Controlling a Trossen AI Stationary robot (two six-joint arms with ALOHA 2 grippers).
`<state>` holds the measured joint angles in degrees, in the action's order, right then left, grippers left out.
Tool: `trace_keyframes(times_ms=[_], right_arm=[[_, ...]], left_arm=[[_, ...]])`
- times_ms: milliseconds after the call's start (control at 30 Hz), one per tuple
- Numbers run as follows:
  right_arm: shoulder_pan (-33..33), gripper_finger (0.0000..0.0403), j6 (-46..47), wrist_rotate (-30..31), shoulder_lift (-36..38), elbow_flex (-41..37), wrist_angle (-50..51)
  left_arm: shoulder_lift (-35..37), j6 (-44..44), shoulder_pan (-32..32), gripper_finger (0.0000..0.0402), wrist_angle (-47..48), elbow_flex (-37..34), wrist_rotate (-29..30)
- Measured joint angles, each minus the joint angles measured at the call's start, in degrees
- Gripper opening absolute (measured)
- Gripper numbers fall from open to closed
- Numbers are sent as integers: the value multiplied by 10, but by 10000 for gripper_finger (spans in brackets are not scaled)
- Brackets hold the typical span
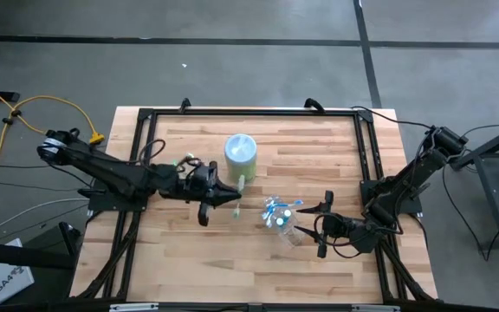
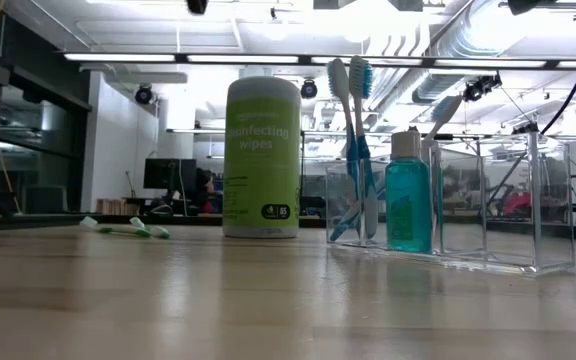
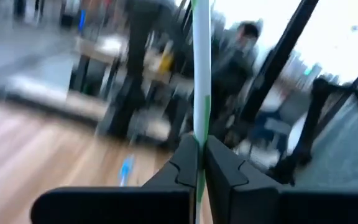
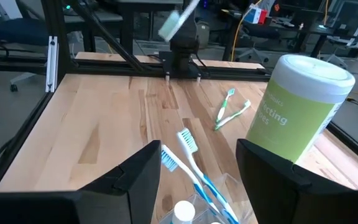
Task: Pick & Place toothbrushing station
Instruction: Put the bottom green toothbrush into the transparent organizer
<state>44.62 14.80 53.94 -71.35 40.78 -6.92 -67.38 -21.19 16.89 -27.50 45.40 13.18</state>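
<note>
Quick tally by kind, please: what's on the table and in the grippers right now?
Green-white toothbrushes: 3 (two lying, one in the left gripper)
Blue-white toothbrushes: 3
Teal bottles: 2
Clear container: 1
Wipes canister: 1
Total: 10

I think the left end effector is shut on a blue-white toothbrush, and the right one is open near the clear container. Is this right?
Not quite: the left end effector is shut on a green-white toothbrush, as the left wrist view shows. The right end effector is indeed open near the clear container.
</note>
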Motion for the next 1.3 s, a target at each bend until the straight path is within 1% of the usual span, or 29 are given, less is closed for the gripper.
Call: trace_keyframes(times_ms=[100, 200, 300, 400, 467, 533, 567, 633, 733, 833, 933, 1000, 1067, 1133, 1200, 1267, 1300], right_arm=[[-3, 200, -13, 1, 0, 0, -9], [-6, 200, -55, 2, 0, 0, -21], [-6, 200, -116, 1, 0, 0, -34], [-13, 200, -137, -8, 0, 0, -55], [-23, 200, -157, -33, 0, 0, -64], [-34, 200, -198, -62, -1, 0, -62], [-39, 200, -221, -73, -3, 0, -62], [-50, 200, -277, -87, -10, 0, -63], [-60, 200, -391, -109, -17, 0, -67], [-64, 200, -506, -120, -25, 0, -83], [-68, 200, -565, -120, -36, 0, -114], [-72, 200, -566, -124, -39, 0, -148], [-76, 200, -524, -126, -40, 0, -177], [-86, 200, -435, -140, -40, 0, -215], [-99, 200, -321, -159, -40, 0, -252], [-117, 200, -201, -196, -38, 0, -274], [-127, 200, -146, -226, -37, 0, -281]], left_arm=[[-28, 41, 6, 3, -161, -37, 3], [-64, 49, 2, 3, -293, -71, -25], [-107, 27, -10, 3, -396, -91, -65], [-154, -8, -21, 2, -481, -96, -93], [-186, -29, -27, 2, -539, -96, -113], [-219, -47, -32, 2, -605, -96, -128], [-233, -60, -34, 2, -620, -96, -134], [-249, -80, -40, 2, -616, -91, -139], [-262, -102, -44, 2, -622, -87, -137], [-265, -103, -44, 2, -620, -87, -133], [-263, -103, -44, 2, -622, -84, -135], [-264, -102, -44, 2, -621, -84, -137], [-263, -95, -46, 2, -621, -84, -137], [-263, -83, -48, 2, -616, -84, -144], [-263, -61, -48, 2, -614, -84, -151], [-263, -30, -48, 2, -605, -84, -160], [-263, -14, -48, 2, -600, -84, -165]])
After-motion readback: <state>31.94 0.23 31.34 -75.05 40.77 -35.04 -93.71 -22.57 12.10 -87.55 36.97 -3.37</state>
